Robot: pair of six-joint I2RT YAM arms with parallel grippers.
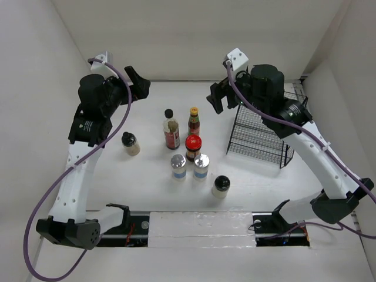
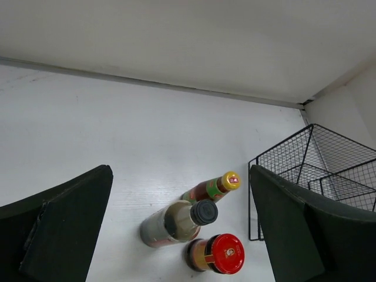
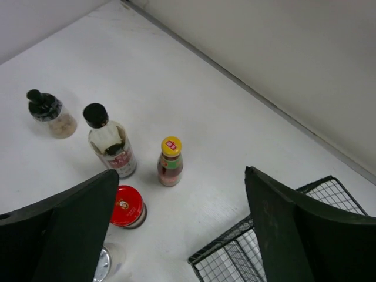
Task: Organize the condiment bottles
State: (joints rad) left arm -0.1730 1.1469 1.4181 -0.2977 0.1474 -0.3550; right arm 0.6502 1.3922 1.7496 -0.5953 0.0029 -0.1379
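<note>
Seven condiment bottles stand mid-table. The tall black-capped sauce bottle (image 1: 171,130) and the yellow-capped sauce bottle (image 1: 193,120) are at the back. The red-lidded jar (image 1: 193,145) is in front of them. Two silver-capped shakers (image 1: 178,167) (image 1: 201,167) stand side by side nearer me. One black-capped pale jar (image 1: 130,143) is apart at the left, the other (image 1: 221,185) at the front right. My left gripper (image 1: 138,85) is open and empty, raised at the back left. My right gripper (image 1: 220,97) is open and empty, raised at the back, left of the rack.
A black wire rack (image 1: 261,138) stands at the right; it also shows in the left wrist view (image 2: 311,164) and the right wrist view (image 3: 258,258). White walls enclose the table at the back and both sides.
</note>
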